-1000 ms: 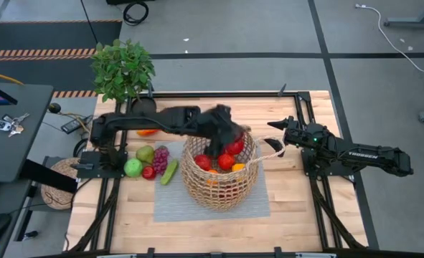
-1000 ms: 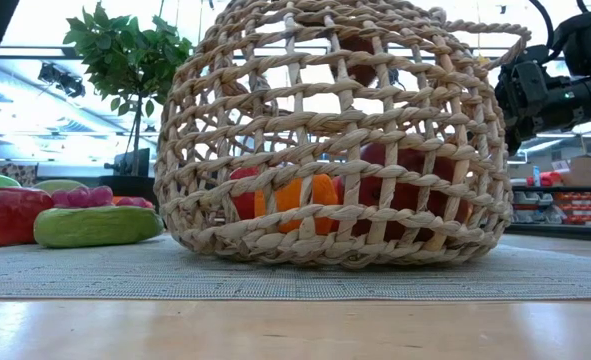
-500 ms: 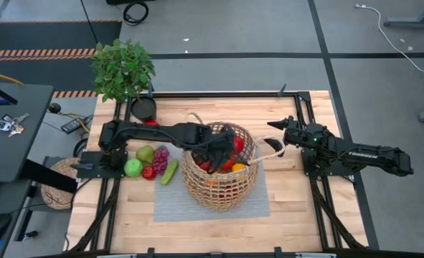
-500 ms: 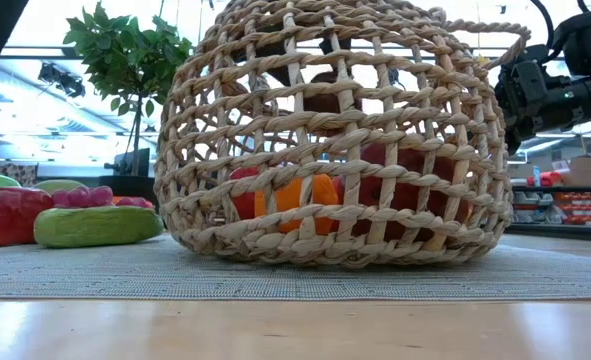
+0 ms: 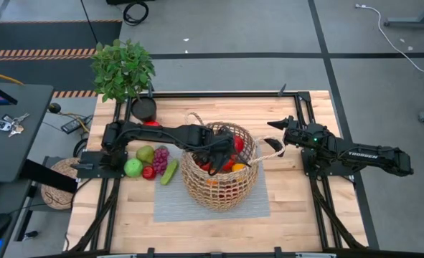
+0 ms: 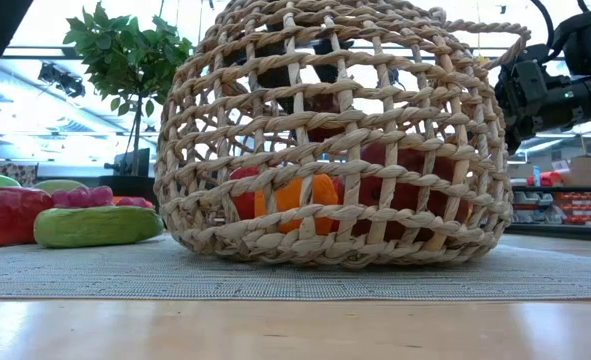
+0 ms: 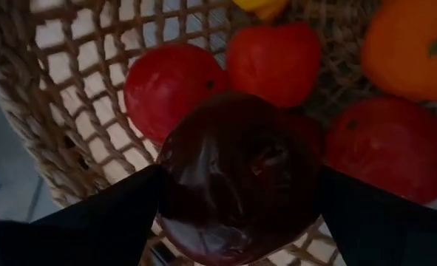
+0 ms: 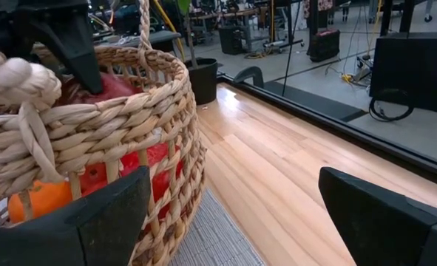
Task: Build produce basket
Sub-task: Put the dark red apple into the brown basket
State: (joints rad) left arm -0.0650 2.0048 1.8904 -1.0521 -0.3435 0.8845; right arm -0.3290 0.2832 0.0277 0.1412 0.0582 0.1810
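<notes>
The tan wicker basket (image 5: 219,188) stands on a grey mat (image 5: 168,204) and holds red apples (image 7: 170,89), an orange (image 7: 410,48) and other produce. My left gripper (image 5: 222,147) reaches down into the basket from its far left and is opening around a dark red apple (image 7: 236,177). My right gripper (image 5: 272,135) waits open with the basket's right loop handle (image 8: 11,77) around one finger. A pear (image 5: 145,153), green apple (image 5: 133,168), grapes (image 5: 160,159) and cucumber (image 5: 169,172) lie on the table left of the basket. My left gripper is letting go of the dark red apple between its two fingers, one on each opposite side (image 7: 166,188). The fingers (image 6: 275,72) come from above, slanting down into the basket. The apple (image 6: 320,105) sits below them, over the other fruit; whether it rests on that fruit I cannot tell.
A leafy potted plant (image 5: 122,68) and a black pot (image 5: 143,107) stand at the table's far left corner. Bare wood lies along the near edge and right of the mat.
My left gripper has gone down from above the basket's far rim into the basket, rolling its wrist and tipping steeper, with the dark red apple still between its fingers. The apple now sits lower inside the basket.
</notes>
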